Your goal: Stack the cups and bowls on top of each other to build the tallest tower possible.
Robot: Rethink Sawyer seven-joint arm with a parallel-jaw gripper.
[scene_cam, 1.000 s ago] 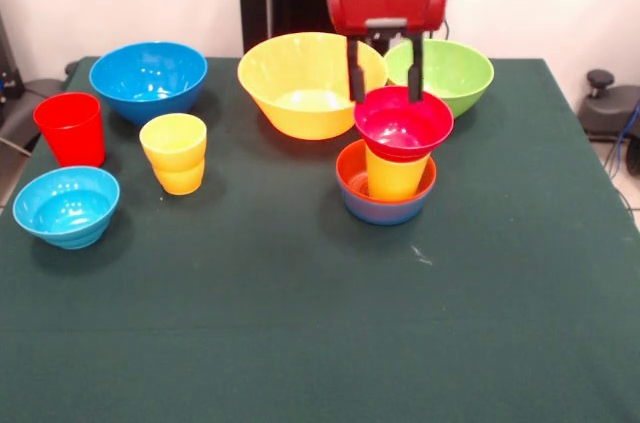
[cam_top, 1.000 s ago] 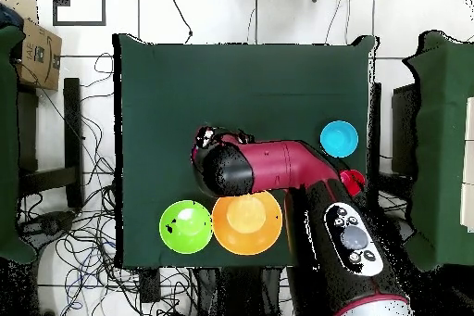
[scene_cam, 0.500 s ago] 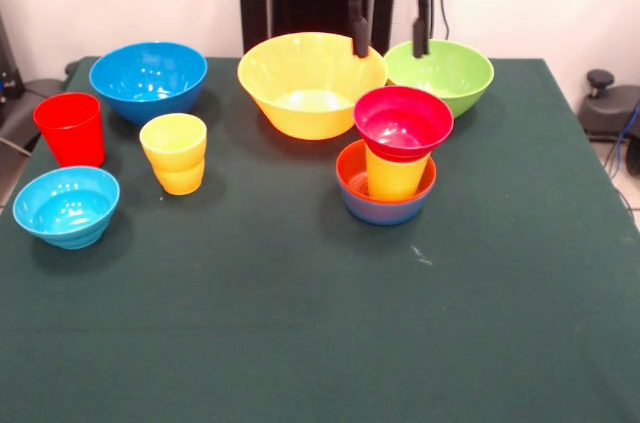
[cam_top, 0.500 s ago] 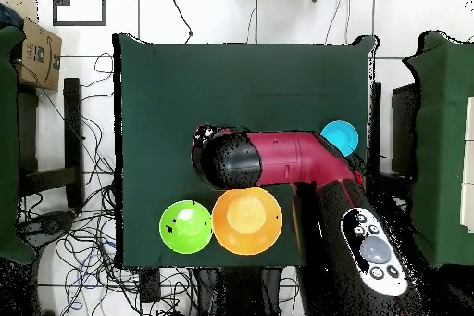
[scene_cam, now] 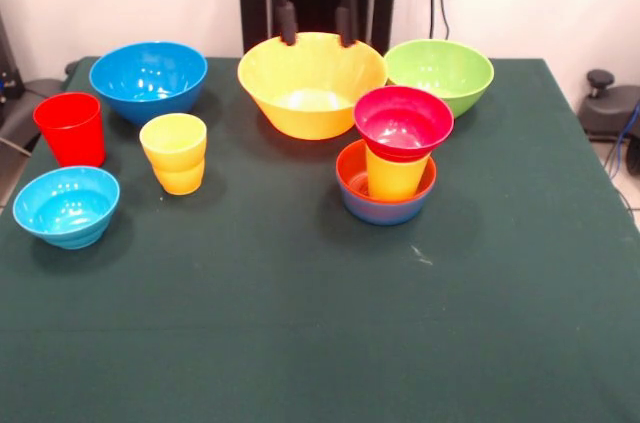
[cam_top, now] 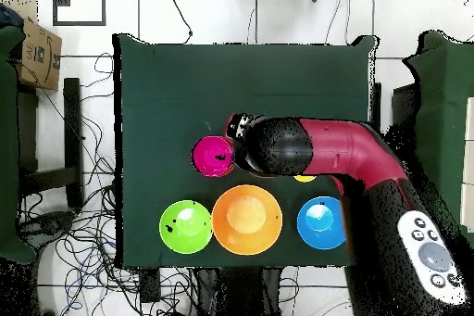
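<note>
Gripper (scene_cam: 316,25) hangs empty, fingers apart, in front of the yellow bowl (scene_cam: 311,83) (light, stiff, glossy plastic, probably slippery), best pinched across its thin rim.

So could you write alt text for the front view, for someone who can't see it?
A small tower of plastic bowls and a yellow cup, topped by a crimson bowl, stands mid-table on green cloth. The robot's open gripper hangs in front of a large yellow bowl behind it; other bowls and cups sit around.
</note>
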